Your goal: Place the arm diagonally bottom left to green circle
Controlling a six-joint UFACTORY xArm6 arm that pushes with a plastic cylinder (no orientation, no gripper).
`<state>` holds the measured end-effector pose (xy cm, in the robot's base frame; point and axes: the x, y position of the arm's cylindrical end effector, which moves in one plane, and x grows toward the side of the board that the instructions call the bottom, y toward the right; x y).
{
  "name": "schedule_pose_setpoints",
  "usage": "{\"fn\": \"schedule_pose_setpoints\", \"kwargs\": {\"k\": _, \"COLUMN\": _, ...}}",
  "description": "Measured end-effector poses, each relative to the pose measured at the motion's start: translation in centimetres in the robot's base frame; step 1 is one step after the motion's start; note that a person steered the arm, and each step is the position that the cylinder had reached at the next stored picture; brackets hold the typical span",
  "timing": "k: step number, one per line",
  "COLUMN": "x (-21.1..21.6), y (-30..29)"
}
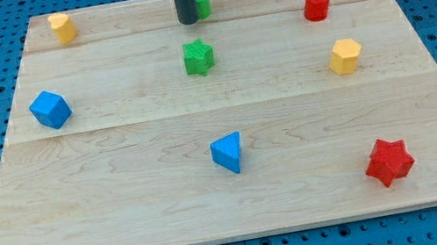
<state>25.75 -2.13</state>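
1. Blue pegboard surrounds the pale wooden counter, with red strips at the view's top corners.
2. My tip sits near the counter's top edge, at the lower left side of the green circle block, which the rod partly hides; I cannot tell whether they touch.
3. No pincer is fitted, only the dark rod, so there is nothing to spread or press together.
4. Just below the tip stands the green star block, apart from it.
5. Along the top edge, the yellow block sits at the left corner and the red cylinder block toward the right.
6. Near the left edge lies the blue cube-like block; toward the right edge, the yellow hexagonal block.
7. Bottom half: the blue triangular block sits centrally and the red star block near the bottom right corner, with wide bare wood between and to the left.
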Motion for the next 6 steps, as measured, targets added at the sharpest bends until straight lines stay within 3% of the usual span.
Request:
{"fn": "schedule_pose_setpoints", "kwargs": {"k": 3, "x": -0.2, "y": 0.1}}
{"fn": "schedule_pose_setpoints", "kwargs": {"k": 5, "x": 5.2, "y": 7.6}}
{"fn": "schedule_pose_setpoints", "kwargs": {"k": 6, "x": 4.1, "y": 12.0}}
